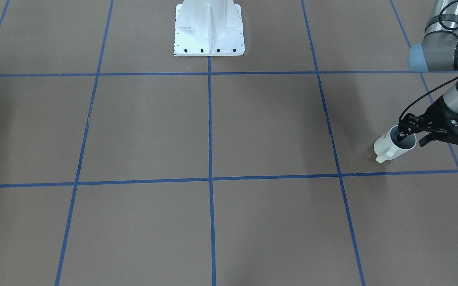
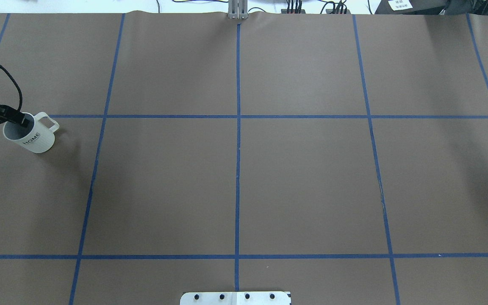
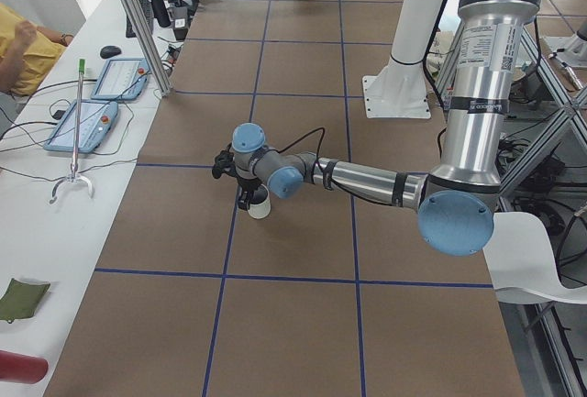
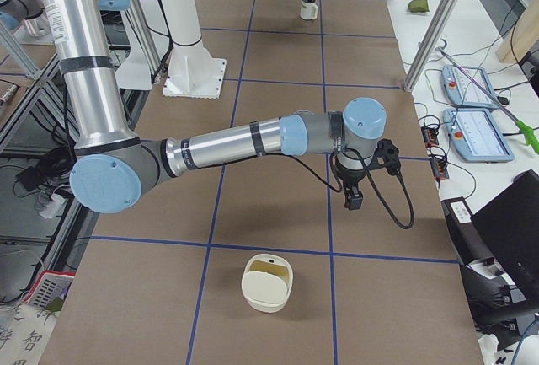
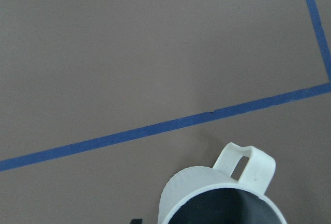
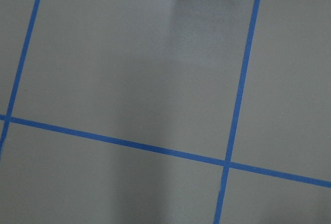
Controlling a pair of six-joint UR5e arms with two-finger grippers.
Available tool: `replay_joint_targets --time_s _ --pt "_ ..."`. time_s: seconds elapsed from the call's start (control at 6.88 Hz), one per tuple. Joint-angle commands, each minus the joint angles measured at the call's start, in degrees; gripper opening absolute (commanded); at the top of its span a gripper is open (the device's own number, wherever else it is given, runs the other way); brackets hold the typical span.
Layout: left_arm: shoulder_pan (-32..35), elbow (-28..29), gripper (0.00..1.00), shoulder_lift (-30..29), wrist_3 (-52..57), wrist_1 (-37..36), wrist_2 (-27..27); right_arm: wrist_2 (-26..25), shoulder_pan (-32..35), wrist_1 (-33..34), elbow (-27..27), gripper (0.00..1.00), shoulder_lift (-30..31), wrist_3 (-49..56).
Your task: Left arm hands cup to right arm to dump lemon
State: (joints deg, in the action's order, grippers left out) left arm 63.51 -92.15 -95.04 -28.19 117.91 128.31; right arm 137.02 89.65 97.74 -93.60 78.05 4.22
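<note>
The cup, a white mug marked "HOME", stands upright at the table's far left, handle pointing away from the robot. It also shows in the front view and the left wrist view. My left gripper sits on its rim, with one finger inside the wall and one outside, opening. No lemon shows; the cup's inside looks grey. My right gripper shows only in the right side view, hanging fingers-down above bare table, and I cannot tell if it is open or shut.
A cream bowl-like container sits on the table near the robot's right end, short of the right gripper. The white arm base plate stands at the table's middle, on the robot's side. Blue tape lines grid the brown table.
</note>
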Motion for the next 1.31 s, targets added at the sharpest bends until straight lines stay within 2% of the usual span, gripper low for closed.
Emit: replay_joint_targets --time_s 0.0,0.15,0.44,0.73,0.87,1.16 --pt "4.31 -1.45 1.00 0.03 0.85 -2.84 0.18 0.00 0.00 0.00 0.00 1.00 0.17 0.00" --pt "6.26 -3.11 1.00 0.03 4.86 -6.52 0.18 -0.52 0.00 0.00 0.00 1.00 0.44 0.26" --pt "13.53 -6.63 1.00 0.64 20.47 -18.98 0.18 -2.28 -0.09 0.00 0.09 1.00 1.23 2.18" --pt "21.53 -5.16 1.00 0.99 37.07 -26.55 0.18 -3.51 -0.09 -0.26 0.09 1.00 1.93 2.37" --pt "24.53 -5.41 1.00 4.39 38.03 -26.42 0.10 -3.95 -0.09 -0.26 0.09 1.00 2.02 2.55" --pt "25.70 -5.16 1.00 6.70 37.25 -27.38 0.10 -5.53 -1.84 0.00 1.49 1.00 1.84 3.16"
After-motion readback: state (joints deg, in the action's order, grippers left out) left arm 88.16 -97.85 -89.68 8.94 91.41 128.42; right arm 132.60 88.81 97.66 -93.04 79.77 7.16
